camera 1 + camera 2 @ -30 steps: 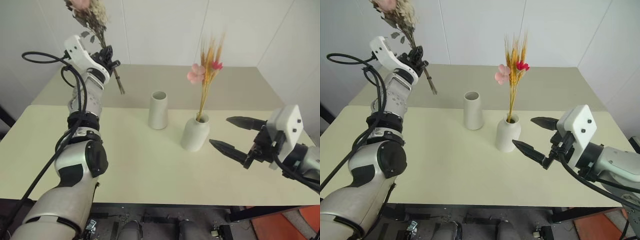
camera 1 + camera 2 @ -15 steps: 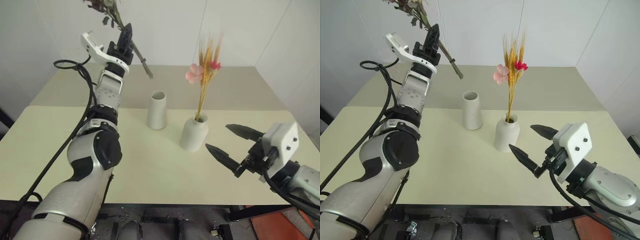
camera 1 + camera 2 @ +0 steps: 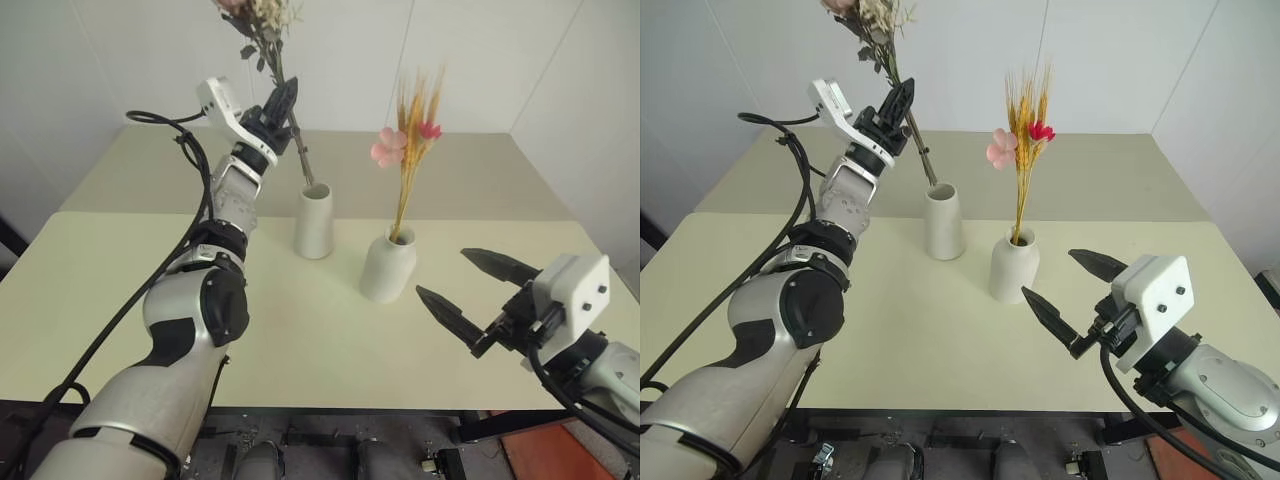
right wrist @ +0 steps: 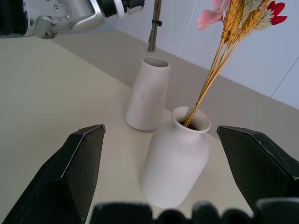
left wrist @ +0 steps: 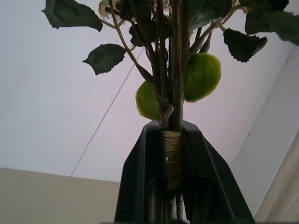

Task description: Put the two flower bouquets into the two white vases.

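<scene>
Matte white, both vases, and only the bottle-shaped vase [image 3: 389, 268] is sorted so far, with the slim yellow-stalk bunch [image 3: 415, 150] standing in its narrow neck. My left fingers [image 3: 894, 108] are clamped on the wrapped stems of the bushy bouquet [image 3: 262, 25], held up in the air with the stem tips [image 3: 306, 178] just above the mouth of the tall tapered vase [image 3: 314, 220], maybe just at its rim, hard to call. My right fingers [image 3: 480, 296] are spread wide and empty, hanging low over the worktop [image 3: 300, 350] near the bottle vase.

What worries me: the stems sit slanted, so if I lower them like this they could catch the rim and tip that vase over. Letting go too early means the top-heavy bunch flops out sideways.
</scene>
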`<state>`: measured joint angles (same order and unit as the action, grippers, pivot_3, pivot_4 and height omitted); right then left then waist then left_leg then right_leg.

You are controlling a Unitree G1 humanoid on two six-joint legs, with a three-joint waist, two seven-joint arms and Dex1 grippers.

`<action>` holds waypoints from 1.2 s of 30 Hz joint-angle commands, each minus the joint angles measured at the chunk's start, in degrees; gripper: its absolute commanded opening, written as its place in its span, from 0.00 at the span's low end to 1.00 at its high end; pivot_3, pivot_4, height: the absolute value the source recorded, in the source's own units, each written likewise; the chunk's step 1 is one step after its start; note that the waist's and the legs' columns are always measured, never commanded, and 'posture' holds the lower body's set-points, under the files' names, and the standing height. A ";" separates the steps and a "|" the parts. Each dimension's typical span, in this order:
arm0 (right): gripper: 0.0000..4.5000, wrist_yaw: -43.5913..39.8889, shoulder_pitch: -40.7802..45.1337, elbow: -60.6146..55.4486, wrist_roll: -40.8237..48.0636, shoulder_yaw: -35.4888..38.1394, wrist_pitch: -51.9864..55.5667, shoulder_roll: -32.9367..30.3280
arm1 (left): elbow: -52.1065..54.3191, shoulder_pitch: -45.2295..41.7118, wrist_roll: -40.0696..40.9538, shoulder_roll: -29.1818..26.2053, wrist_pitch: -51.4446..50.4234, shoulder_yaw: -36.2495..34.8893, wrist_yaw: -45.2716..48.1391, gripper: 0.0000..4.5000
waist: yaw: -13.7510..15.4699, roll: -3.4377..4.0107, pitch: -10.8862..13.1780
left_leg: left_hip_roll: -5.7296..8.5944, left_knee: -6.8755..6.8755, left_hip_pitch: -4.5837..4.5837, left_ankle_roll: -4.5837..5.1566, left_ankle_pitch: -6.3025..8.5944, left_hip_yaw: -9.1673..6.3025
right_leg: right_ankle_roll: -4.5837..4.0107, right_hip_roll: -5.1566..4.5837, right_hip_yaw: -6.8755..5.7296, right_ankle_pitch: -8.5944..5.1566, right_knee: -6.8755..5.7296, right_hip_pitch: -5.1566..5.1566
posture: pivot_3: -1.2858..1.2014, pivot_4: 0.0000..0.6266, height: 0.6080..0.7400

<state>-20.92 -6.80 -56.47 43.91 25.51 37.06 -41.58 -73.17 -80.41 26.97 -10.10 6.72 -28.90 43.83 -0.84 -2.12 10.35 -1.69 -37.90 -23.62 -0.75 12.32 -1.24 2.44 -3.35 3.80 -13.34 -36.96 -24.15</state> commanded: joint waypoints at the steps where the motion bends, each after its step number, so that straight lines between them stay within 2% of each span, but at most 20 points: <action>1: 1.00 0.54 0.25 -2.00 -0.53 1.78 -2.25 0.06 | 0.16 -0.57 -1.58 0.75 1.87 1.20 1.28 0.03 | 0.02 0.00 0.00 | 0.00 0.00 0.00 0.00 0.00 0.00 | 0.00 0.00 0.00 0.00 0.00 0.00 | 0.52 0.24 1.00; 12: 1.00 1.01 -1.12 -2.70 -0.81 4.36 -3.17 0.14 | -1.33 -0.87 -4.18 2.00 4.91 1.74 -1.46 0.03 | -0.02 0.00 0.00 | 0.00 0.00 0.01 0.00 0.00 0.00 | 0.00 0.00 0.00 0.00 -0.01 0.00 | 0.52 0.24 1.00; 21: 1.00 1.15 -1.95 -2.85 -0.72 4.87 -3.79 0.25 | -1.14 1.89 -9.54 2.70 7.88 6.13 2.56 0.03 | 0.01 0.00 0.00 | 0.00 0.00 0.04 0.00 0.00 0.00 | 0.00 0.00 0.00 0.00 -0.02 0.02 | 0.52 0.24 1.00; 23: 1.00 1.01 -1.77 -2.54 -0.66 4.97 -3.82 -0.03 | -0.96 2.08 -9.44 2.86 7.96 5.91 3.07 0.19 | 0.02 0.00 0.00 | 0.00 0.00 0.03 0.00 0.00 0.00 | 0.00 0.00 0.00 0.00 -0.02 0.02 | 0.52 0.24 1.00; 28: 1.00 0.35 -1.23 -1.74 -0.57 5.22 -3.74 -0.79 | -0.04 2.73 -8.48 2.19 7.89 5.37 6.68 0.50 | -0.02 0.00 0.00 | 0.00 0.00 0.04 0.00 0.00 0.00 | 0.00 0.00 0.01 0.00 -0.02 0.02 | 0.52 0.24 1.00; 35: 1.00 -1.03 -0.38 -0.08 -0.95 5.41 -3.79 -1.66 | 1.41 7.09 -13.70 -0.27 7.99 11.39 12.00 0.98 | -0.12 0.01 -0.01 | 0.00 0.00 0.16 0.00 0.00 0.01 | 0.00 0.02 0.03 0.00 -0.06 0.09 | 0.52 0.24 1.00; 36: 1.00 -1.19 -0.07 0.23 -0.89 5.39 -3.77 -1.84 | 1.56 7.67 -13.88 -0.51 7.97 11.71 12.00 0.99 | -0.06 0.01 -0.01 | 0.00 0.00 0.15 0.00 0.00 0.01 | 0.00 0.02 0.03 0.00 -0.07 0.09 | 0.52 0.24 1.00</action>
<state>-21.60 -7.70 -55.91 43.43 29.04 35.05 -42.55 -74.09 -72.10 13.73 -9.90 13.98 -18.05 55.23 -0.90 -2.11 10.34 -1.69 -37.90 -23.48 -0.75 12.32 -1.23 2.43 -3.33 3.83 -13.34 -37.02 -24.06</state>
